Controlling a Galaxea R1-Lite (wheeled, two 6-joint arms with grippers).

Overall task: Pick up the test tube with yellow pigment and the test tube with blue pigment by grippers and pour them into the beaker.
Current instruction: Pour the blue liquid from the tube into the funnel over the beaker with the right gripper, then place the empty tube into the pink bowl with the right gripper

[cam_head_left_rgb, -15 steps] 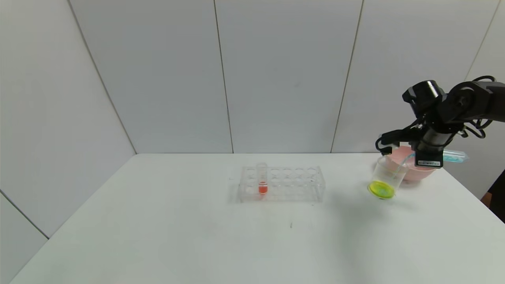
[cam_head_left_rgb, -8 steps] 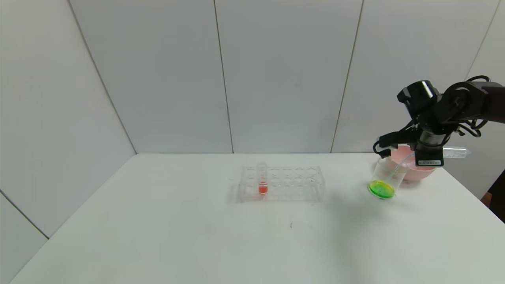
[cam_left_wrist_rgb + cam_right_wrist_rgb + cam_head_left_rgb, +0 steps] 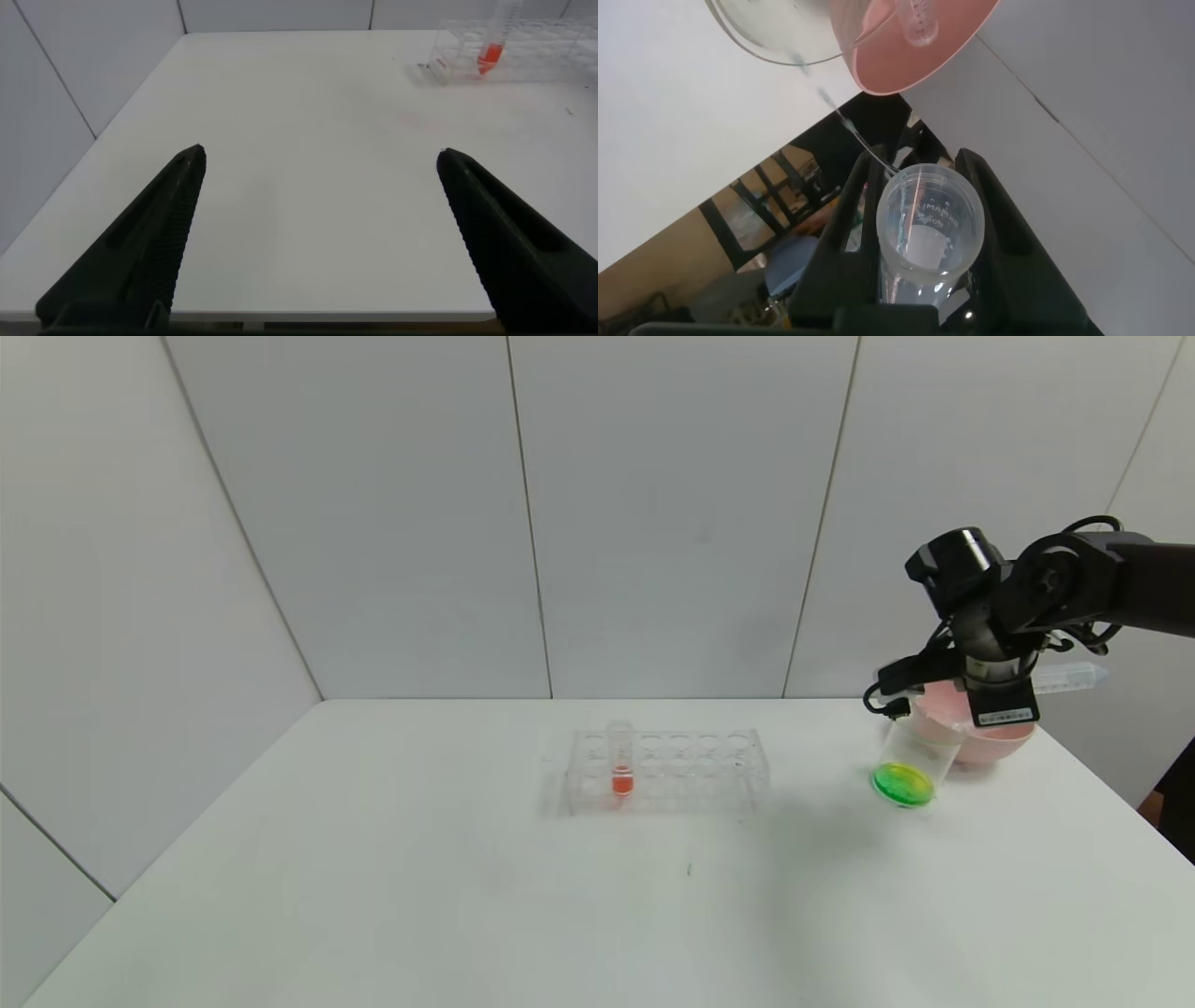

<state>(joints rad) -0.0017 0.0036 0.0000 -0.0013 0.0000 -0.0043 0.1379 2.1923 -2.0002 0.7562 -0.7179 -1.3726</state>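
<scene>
My right gripper (image 3: 1001, 702) is shut on the test tube with blue pigment (image 3: 1070, 678). The tube lies about level and looks clear, with no blue showing in it. In the right wrist view its open mouth (image 3: 931, 222) sits between my fingers (image 3: 848, 224), and a thin thread of liquid trails off it. The beaker (image 3: 913, 756) stands just below and left of the gripper, with green liquid (image 3: 903, 784) at its bottom. The test tube with yellow pigment is not in view as such. My left gripper (image 3: 318, 159) is open and empty over the table's near left part.
A pink bowl (image 3: 991, 745) stands right behind the beaker, under my right gripper; a clear tube end (image 3: 921, 26) shows inside it. A clear tube rack (image 3: 681, 773) at the table's middle holds one tube of orange-red liquid (image 3: 622, 763). The table's right edge is close to the bowl.
My right gripper moved left and slightly up with the tube. The blue liquid left the tube, and the beaker's liquid turned from yellow to green.
</scene>
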